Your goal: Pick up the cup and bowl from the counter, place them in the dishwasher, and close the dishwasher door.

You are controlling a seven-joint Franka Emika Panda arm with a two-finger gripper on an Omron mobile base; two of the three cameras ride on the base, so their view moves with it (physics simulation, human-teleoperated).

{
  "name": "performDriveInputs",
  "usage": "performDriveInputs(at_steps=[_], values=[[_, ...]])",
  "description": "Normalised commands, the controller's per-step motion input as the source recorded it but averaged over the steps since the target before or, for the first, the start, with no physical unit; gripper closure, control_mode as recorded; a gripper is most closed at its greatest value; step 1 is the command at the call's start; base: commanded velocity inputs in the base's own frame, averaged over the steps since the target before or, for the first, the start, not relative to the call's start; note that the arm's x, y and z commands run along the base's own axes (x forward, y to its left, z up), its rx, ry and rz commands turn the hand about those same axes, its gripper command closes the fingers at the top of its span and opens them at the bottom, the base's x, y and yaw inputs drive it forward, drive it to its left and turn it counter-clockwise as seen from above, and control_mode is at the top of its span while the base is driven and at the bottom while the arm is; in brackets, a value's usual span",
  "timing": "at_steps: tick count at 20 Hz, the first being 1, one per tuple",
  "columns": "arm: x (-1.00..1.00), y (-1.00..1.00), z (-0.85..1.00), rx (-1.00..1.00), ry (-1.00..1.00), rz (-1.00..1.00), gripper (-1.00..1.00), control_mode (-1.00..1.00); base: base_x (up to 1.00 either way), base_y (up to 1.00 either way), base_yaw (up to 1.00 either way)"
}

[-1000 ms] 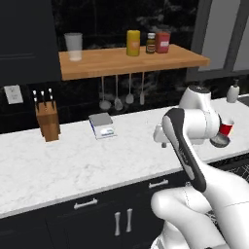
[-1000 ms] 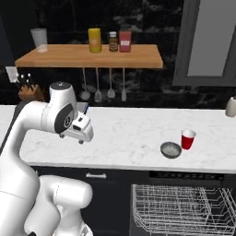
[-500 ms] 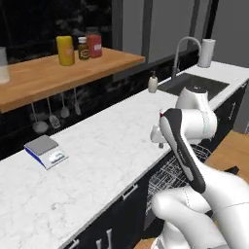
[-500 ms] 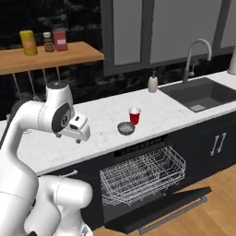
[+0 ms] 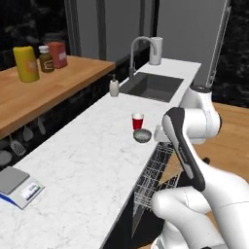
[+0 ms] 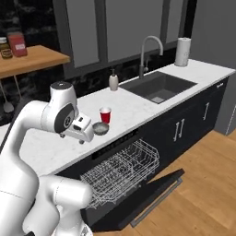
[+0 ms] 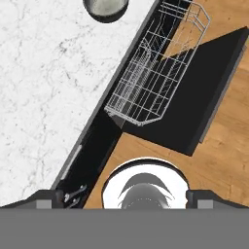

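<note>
You have the whole job ahead of you. The small red tapered cup (image 5: 138, 121) and the shallow grey metallic bowl (image 5: 142, 135) stand side by side near the front edge of the white marble counter (image 5: 87, 165). Below them, the dishwasher's white wire rack (image 6: 120, 171) is pulled out over the flat dark dishwasher door (image 6: 152, 197), which is dropped open. The two-finger gripper (image 7: 124, 198) hangs above the counter edge with fingers spread wide, holding nothing (the bowl sits at the top of the hand view). The shelf jars probably carry labels, but nothing is readable.
</note>
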Motion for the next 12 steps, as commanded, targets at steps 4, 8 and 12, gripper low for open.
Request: performDriveInputs(at_steps=[4,8,12], values=[[0.0,0.0,0.0,0.0,0.0,0.0,-1.0,1.0,0.53,0.18,-0.25],[0.0,0.0,0.0,0.0,0.0,0.0,-1.0,1.0,0.69,0.51,-0.36],[0.0,0.0,0.0,0.0,0.0,0.0,-1.0,1.0,0.44,0.37,-0.32]])
